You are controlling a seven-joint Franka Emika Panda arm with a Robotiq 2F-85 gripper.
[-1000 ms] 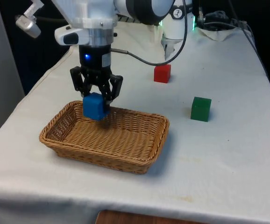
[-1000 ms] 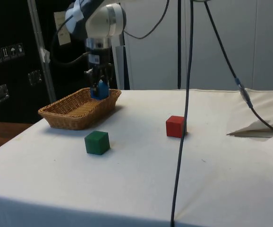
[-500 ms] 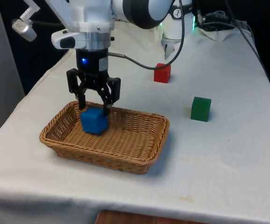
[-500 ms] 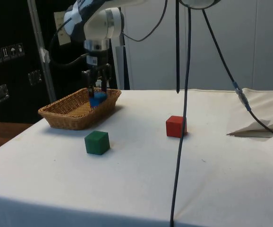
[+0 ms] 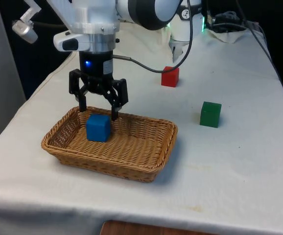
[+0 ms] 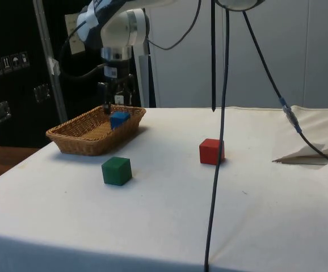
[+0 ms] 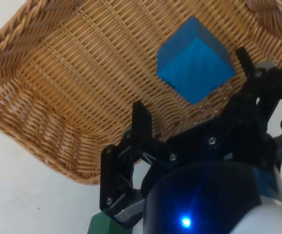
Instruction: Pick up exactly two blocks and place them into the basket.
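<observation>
Released a second ago, the blue block (image 5: 98,128) now rests in the basket (image 5: 146,166) beneath the raised, spread-fingered gripper (image 5: 98,105); basket wall hides its base.

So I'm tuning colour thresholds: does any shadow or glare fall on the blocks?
Front view: the blue block in the wicker basket is evenly lit under the open gripper, and the green block casts a soft shadow on the cloth. Side view: the red block shows no glare.
</observation>
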